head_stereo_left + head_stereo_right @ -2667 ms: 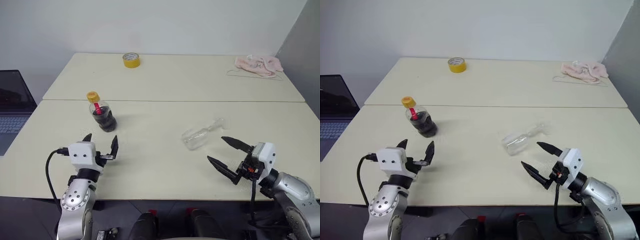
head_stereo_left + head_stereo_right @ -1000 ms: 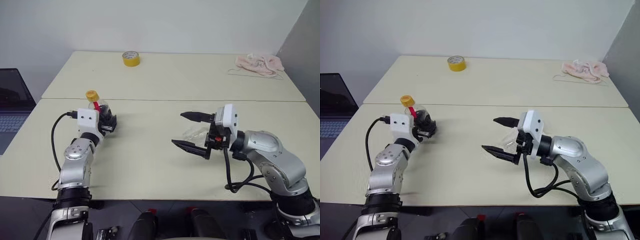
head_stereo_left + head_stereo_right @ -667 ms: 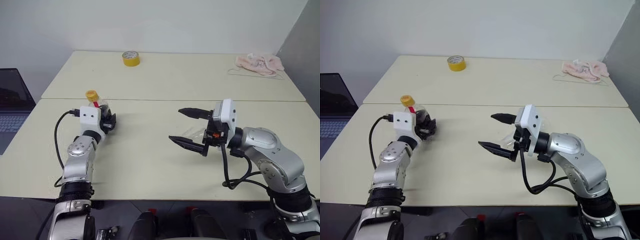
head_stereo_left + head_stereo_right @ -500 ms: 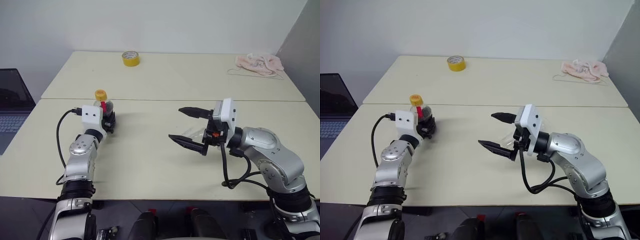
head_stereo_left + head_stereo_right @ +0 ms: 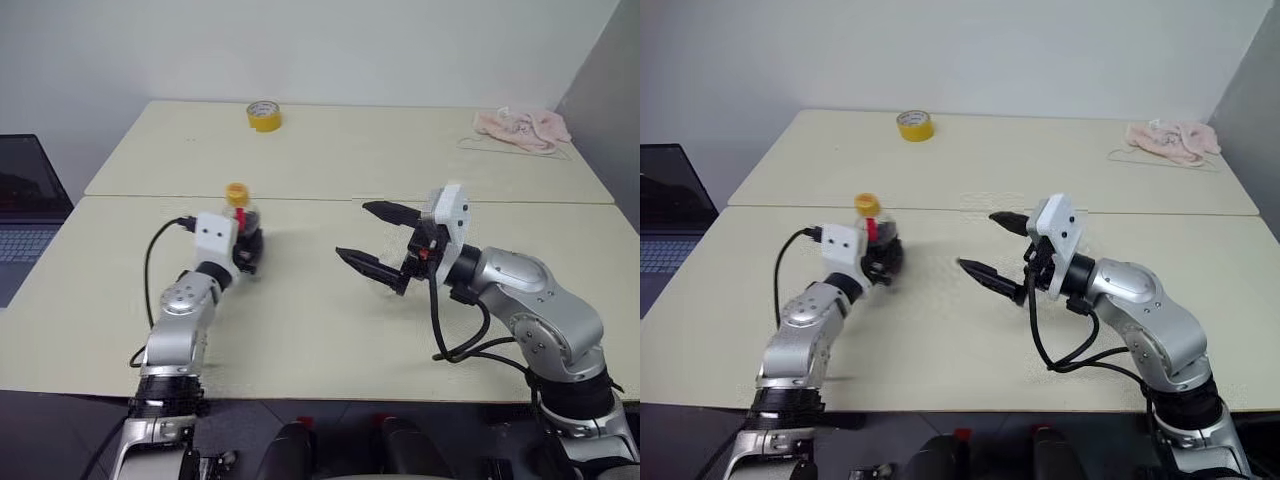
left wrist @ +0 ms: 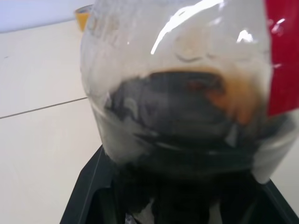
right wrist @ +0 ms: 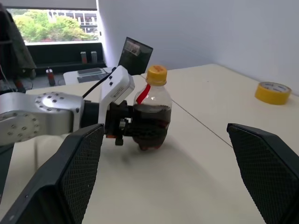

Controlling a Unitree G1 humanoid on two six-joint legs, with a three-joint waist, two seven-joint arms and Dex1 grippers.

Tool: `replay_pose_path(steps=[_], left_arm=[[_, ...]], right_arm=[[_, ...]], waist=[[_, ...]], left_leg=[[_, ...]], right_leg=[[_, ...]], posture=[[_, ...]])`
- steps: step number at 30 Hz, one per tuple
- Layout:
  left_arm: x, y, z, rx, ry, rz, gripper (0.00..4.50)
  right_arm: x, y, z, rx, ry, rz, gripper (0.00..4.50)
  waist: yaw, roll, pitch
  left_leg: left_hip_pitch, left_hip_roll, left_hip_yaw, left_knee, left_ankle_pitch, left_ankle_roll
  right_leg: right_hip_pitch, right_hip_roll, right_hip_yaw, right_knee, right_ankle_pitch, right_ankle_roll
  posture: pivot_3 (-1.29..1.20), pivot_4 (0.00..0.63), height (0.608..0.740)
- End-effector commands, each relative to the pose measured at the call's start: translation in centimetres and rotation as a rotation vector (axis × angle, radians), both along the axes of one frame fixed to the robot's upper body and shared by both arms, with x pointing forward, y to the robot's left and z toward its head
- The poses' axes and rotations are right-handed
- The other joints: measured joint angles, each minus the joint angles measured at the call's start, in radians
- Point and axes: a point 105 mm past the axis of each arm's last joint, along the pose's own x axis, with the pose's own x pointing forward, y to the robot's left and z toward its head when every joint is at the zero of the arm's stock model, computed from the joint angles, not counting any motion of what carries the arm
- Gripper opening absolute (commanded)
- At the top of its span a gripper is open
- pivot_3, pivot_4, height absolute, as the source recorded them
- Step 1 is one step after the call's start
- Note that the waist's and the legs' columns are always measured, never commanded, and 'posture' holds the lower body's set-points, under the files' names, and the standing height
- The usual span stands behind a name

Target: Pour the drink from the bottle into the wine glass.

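**Yellow cap on, cola in hand, glass not yet upright**

Dark cola sits in the lower part of the bottle, a good amount that fills well over half of the body, with clear plastic and a red label strip above it. We have the left gripper closed around the bottle's body, holding it upright just above or on the tabletop, near the seam between the two table halves. Whether its base touches the surface we cannot tell. The yellow-orange cap is on the neck, so by our reading nothing can be poured yet.

Our right gripper stands wide open and empty, pointing across toward the bottle, well apart from it. The right wrist view looks straight at the cap between the spread fingers, which suggests the cap is its next concern.

We cannot make out the wine glass in these views; our right arm covers the stretch of tabletop where it might lie. So the state of the glass, and whether it holds anything, stays unknown.

As we judge it, the task is at an early stage: the bottle is grasped; uncapping, readying the glass and the pour itself are all left.

A yellow tape roll and a pink cloth lie on the far tabletop, away from the work.
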Motion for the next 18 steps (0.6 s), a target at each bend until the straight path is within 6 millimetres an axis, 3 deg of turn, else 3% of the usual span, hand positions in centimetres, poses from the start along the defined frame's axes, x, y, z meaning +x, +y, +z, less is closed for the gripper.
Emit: replay_pose_path(steps=[1, 5, 18], left_arm=[[-1.0, -2.3, 2.6, 0.033, -0.089, -0.036, 1.87], [-1.8, -4.4, 2.5, 0.106, -0.117, -0.048, 1.85], [-1.6, -4.1, 2.4, 0.279, -0.247, 0.046, 1.82]], right_arm=[[0.3, 0.4, 0.9, 0.020, -0.016, -0.032, 4.50], [1.9, 1.4, 0.0, -0.034, 0.051, -0.111, 4.50], [2.2, 5.0, 1.0, 0.017, 0.106, -0.082, 4.50]], waist=[[0.000, 0.000, 0.000], [-0.004, 0.000, 0.000], [-0.002, 0.000, 0.000]], left_leg=[[0.000, 0.000, 0.000, 0.000, 0.000, 0.000], [0.001, 0.000, 0.001, 0.000, 0.000, 0.000], [0.000, 0.000, 0.001, 0.000, 0.000, 0.000]], right_leg=[[0.000, 0.000, 0.000, 0.000, 0.000, 0.000], [0.000, 0.000, 0.001, 0.001, 0.000, 0.000], [-0.001, 0.000, 0.001, 0.001, 0.000, 0.000]], posture=[[0.00, 0.150, 0.740], [0.00, 0.150, 0.740], [0.00, 0.150, 0.740]])
